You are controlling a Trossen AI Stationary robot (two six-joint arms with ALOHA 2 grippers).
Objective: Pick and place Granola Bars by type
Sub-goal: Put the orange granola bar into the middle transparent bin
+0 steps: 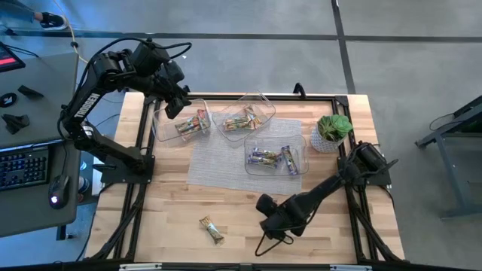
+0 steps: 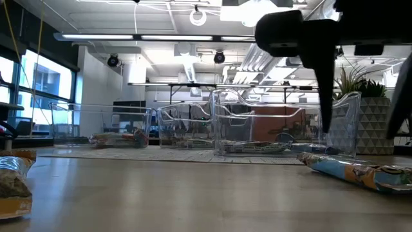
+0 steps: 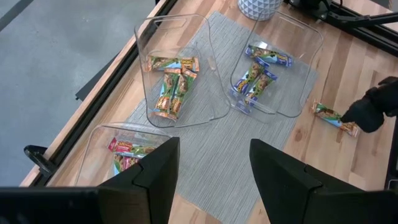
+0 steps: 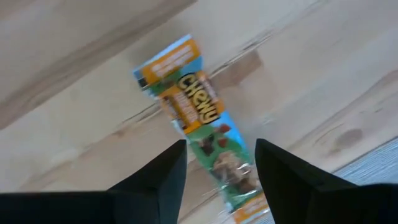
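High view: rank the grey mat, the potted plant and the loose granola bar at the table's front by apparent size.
1. Grey mat
2. Potted plant
3. Loose granola bar

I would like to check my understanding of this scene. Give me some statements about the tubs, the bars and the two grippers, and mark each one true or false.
1. Three clear tubs stand on the grey mat. True.
2. The right gripper is shut on a bar. False: it is open above a green-orange bar lying on the wood.
3. The left gripper is open above the tubs. True.
4. All bars are in tubs. False: another loose bar lies near the front edge.
5. The potted plant stands inside a tub. False: it stands beside one.
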